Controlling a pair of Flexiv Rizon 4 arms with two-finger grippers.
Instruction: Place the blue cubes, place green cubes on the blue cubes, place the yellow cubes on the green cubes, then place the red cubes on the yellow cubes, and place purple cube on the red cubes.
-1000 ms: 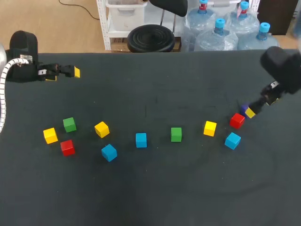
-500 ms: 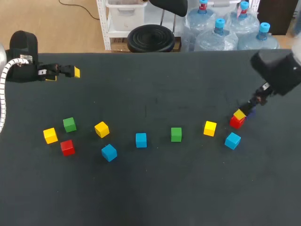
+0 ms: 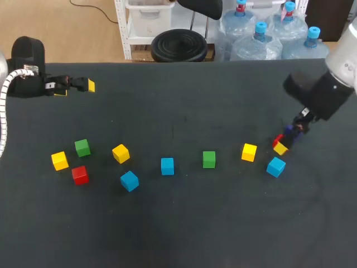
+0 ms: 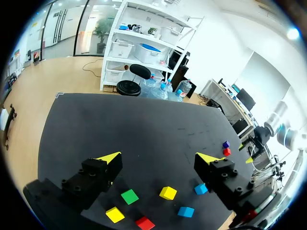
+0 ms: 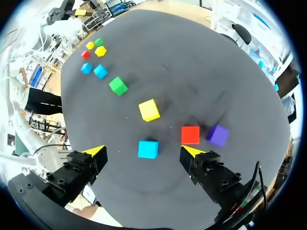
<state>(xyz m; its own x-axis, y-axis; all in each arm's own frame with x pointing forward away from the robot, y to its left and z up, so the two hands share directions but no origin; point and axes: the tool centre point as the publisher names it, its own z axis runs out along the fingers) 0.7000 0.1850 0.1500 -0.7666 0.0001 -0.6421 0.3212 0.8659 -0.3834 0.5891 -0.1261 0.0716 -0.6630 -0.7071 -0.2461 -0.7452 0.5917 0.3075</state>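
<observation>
Several cubes lie in a loose row on the black table point(image 3: 184, 223): yellow point(image 3: 59, 161), green point(image 3: 82, 147), red point(image 3: 80, 175), yellow point(image 3: 120, 153), blue point(image 3: 129, 180), blue point(image 3: 167, 166), green point(image 3: 209, 159), yellow point(image 3: 249, 152) and blue point(image 3: 276, 166). My right gripper point(image 3: 283, 142) hangs open over the right end, partly hiding a red cube point(image 3: 276, 139) and a purple cube point(image 3: 288, 130). In the right wrist view the gripper point(image 5: 141, 151) has the blue cube point(image 5: 148, 149) below and between its spread fingers, with red point(image 5: 190, 134) and purple point(image 5: 218, 135) beside it. My left gripper point(image 3: 76, 88) is open and empty at the far left.
From the left wrist view, the left gripper point(image 4: 159, 157) looks across bare cloth, with a green cube point(image 4: 129, 196) and a yellow cube point(image 4: 168, 193) in view. The table's near half and far middle hold nothing else.
My right arm has swung in toward the middle, and its gripper has moved from beside the purple cube to beside the red one. The left arm and all cubes have stayed put.
</observation>
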